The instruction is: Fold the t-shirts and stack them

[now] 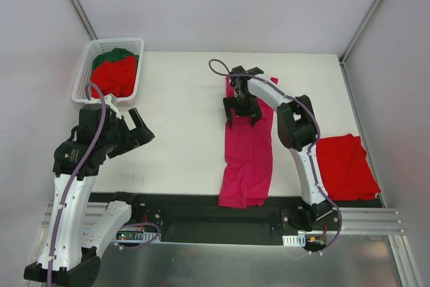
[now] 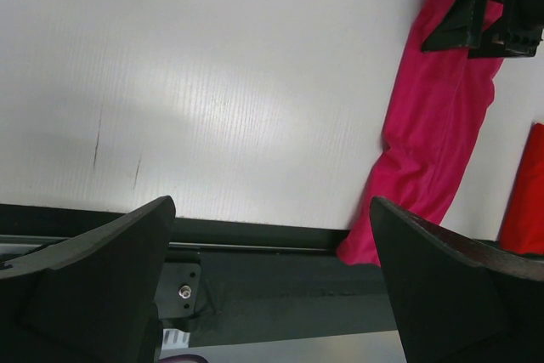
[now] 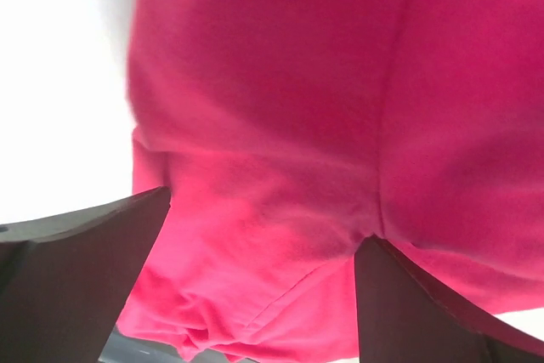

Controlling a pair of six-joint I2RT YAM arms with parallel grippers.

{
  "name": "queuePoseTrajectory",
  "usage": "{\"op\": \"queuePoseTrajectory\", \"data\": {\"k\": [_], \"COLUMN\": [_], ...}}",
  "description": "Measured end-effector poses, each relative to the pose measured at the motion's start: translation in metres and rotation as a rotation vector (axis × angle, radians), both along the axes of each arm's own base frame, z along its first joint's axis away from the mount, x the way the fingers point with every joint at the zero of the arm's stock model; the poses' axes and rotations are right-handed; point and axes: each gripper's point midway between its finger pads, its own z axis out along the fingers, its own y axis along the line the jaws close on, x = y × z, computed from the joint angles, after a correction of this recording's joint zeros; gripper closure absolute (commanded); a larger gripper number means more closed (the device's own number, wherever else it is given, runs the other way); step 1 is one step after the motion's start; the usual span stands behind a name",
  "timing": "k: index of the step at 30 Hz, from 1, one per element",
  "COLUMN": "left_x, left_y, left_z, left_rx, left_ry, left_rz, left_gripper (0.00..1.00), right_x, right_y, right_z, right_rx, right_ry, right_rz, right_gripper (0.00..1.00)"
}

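A magenta-pink t-shirt lies folded into a long narrow strip down the middle of the table, its near end hanging over the front edge. It also shows in the left wrist view and fills the right wrist view. My right gripper is open just above the strip's far part, jaws spread over the cloth, holding nothing. My left gripper is open and empty, raised over the table's left side. A folded bright red t-shirt lies at the right. Red and dark green shirts sit in the basket.
A white lattice basket stands at the table's far left corner. The table's black front rail runs along the near edge. Grey walls with metal posts enclose the back and sides.
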Motion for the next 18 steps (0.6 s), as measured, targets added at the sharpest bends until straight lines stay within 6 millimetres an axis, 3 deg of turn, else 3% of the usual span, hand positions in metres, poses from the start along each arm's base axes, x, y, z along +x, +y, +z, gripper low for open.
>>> {"op": "queuePoseTrajectory", "data": {"k": [15, 18], "left_x": [0.000, -0.001], "left_y": [0.000, 0.000], "left_z": [-0.001, -0.002], "left_rx": [0.003, 0.005], "left_ry": [0.008, 0.013], "left_rz": [-0.001, -0.002], "left_gripper": [0.01, 0.01], "right_x": [0.051, 0.057], "right_y": [0.068, 0.071], "right_z": [0.015, 0.018], "right_rx": [0.300, 0.344], "right_ry": [-0.040, -0.049], "right_rz": [0.054, 0.050], "right_gripper": [0.04, 0.04]}}
